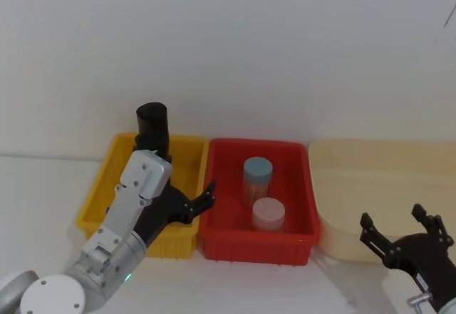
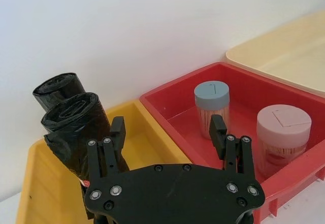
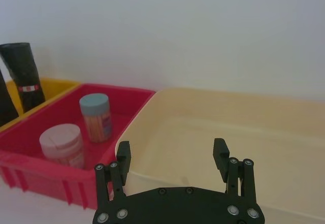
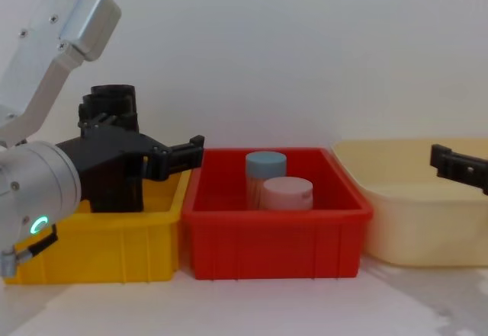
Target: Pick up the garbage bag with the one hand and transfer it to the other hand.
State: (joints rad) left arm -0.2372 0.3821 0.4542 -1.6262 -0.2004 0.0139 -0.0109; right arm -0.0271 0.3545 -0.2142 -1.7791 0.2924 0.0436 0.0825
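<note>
Two black rolls stand upright in the yellow bin (image 2: 147, 132). The nearer one, the garbage bag (image 2: 76, 125), shows a small red mark low on its side and also appears at the edge of the right wrist view (image 3: 6, 104). Behind it stands the roll with a red-and-white sticker (image 3: 24, 76). My left gripper (image 2: 167, 132) is open over the yellow bin's right part, one finger (image 2: 117, 130) close beside the garbage bag, with nothing held. My right gripper (image 3: 172, 155) hangs open and empty above the cream bin (image 3: 244, 132).
The red bin (image 1: 292, 246) in the middle holds a blue-lidded jar (image 1: 258, 175) and a pink-lidded jar (image 1: 268, 214). The three bins stand side by side against a white wall. My left arm (image 1: 128, 214) reaches over the yellow bin's front wall.
</note>
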